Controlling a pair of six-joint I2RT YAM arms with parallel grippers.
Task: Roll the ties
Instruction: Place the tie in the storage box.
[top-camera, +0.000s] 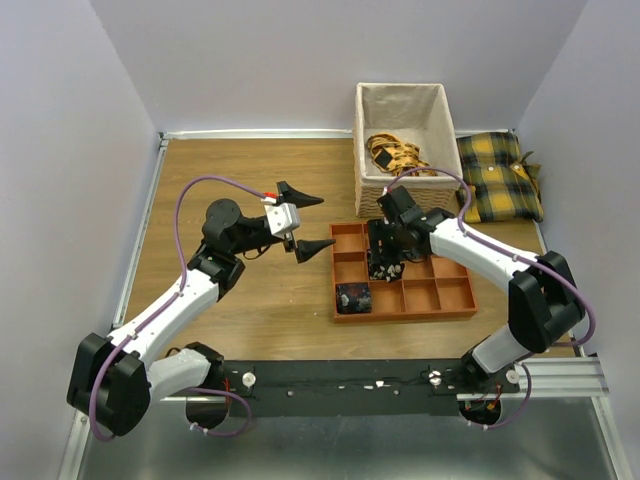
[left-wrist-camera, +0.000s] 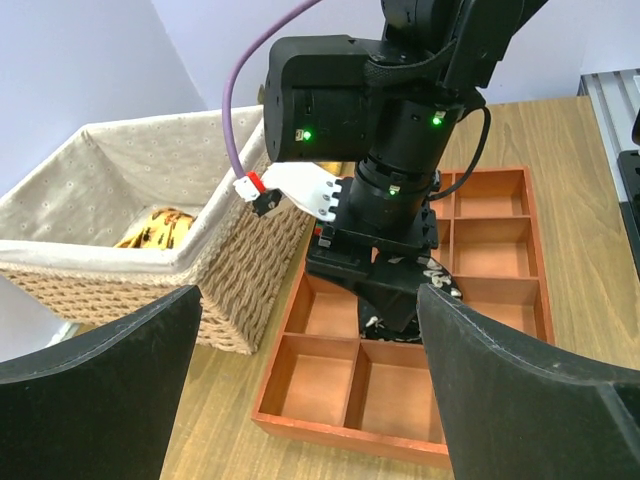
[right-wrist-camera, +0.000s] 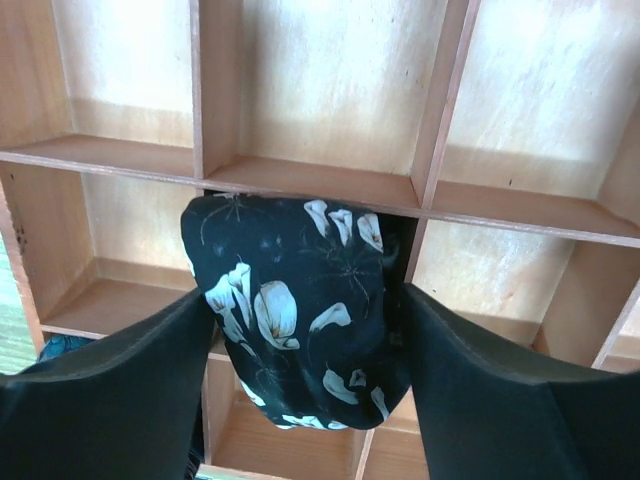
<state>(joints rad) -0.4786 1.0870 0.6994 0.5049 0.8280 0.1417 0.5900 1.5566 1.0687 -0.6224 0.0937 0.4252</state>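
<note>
The rolled tie (right-wrist-camera: 300, 300) sits directly between the right jaws above a tray (right-wrist-camera: 520, 210) compartment, gripped or loose I cannot tell; the left jaws gape wide, empty, well apart.

Right pincer (top-camera: 385, 262) hangs over the tray (top-camera: 450, 312), seemingly straddling 1 rolled tie (top-camera: 377, 270).

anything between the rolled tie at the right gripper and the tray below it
Nothing visible. The rolled tie sits between the fingers of the right gripper, low over the tray; no other object shows between them.
</note>
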